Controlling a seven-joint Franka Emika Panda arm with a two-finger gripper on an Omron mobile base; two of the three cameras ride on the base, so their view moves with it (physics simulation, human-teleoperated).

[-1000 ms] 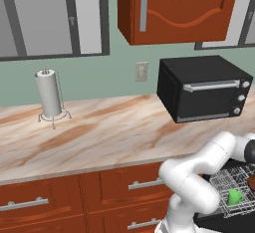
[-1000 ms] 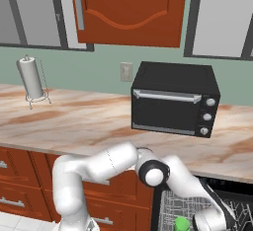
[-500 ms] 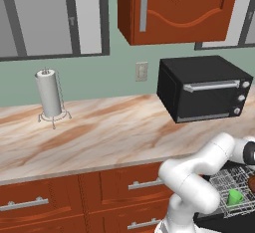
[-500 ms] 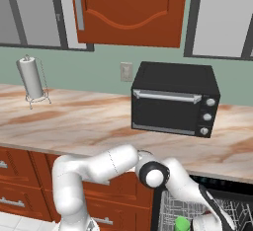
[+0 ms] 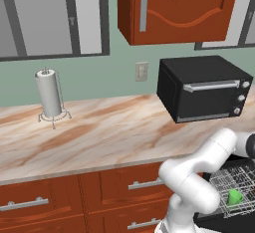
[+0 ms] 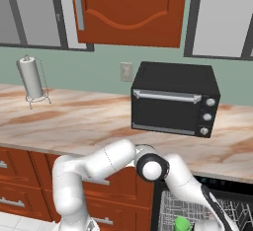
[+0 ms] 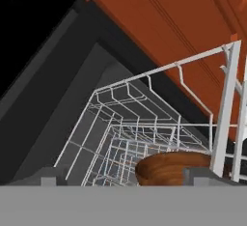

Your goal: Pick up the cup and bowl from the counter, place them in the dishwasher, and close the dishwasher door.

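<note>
Your gripper (image 7: 123, 177) sits low in the dishwasher (image 7: 58, 94), fingers spread wide, just above the brown bowl (image 7: 169, 168) in the rack (image 7: 140, 138). Rack wires crowd you on the right. The cup (image 5: 234, 196) already lies in the rack; the toaster oven (image 5: 201, 87) stands on the counter (image 5: 99, 132) above

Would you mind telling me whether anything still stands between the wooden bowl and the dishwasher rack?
Nothing visible does: in the hand view the brown wooden bowl already sits in the wire rack, just ahead of the open gripper.
</note>
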